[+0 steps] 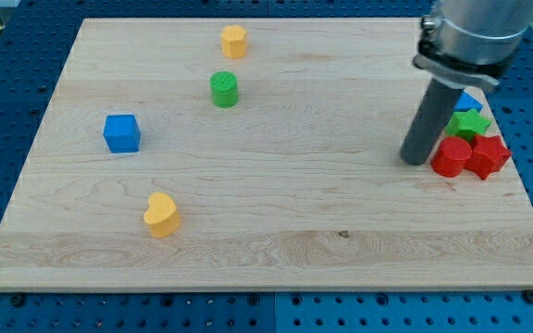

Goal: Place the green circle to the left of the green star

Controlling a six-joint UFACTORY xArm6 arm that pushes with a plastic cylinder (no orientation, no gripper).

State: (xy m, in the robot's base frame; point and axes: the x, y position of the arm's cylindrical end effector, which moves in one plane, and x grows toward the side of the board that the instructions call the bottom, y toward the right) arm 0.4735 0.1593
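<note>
Starting at the view's left, the blue cube (121, 132) is sitting alone near the worktop's (248, 250) left edge, and the yellow heart (161, 215) is lying below and a little to the right of it, toward the view's bottom. Neither seems to be playing any part in the job; both are lying well apart from everything else.

Moving right, the yellow block (234, 41) is resting near the top edge, and the green circle (224, 89) is standing just below it, close but not touching. This is the piece to be shifted, and it is lying far from its goal, so most of the travel is looking undone.

Farther right, the bare wood is stretching across the middle, giving a clear lane for a long push toward the right.

At the right edge, my tip (416, 162) is resting on the wood just left of the red circle (449, 157), close beside it. There is no gripper here, only the rod, so nothing is being held. Behind the rod a blue block (470, 100) is showing partly; the green star (470, 123) is sitting below it, crowded against the red circle and the red star (489, 155). The spot left of the green star is largely being taken by the rod, so I judge it needs to be moving away and circling behind the green circle.
</note>
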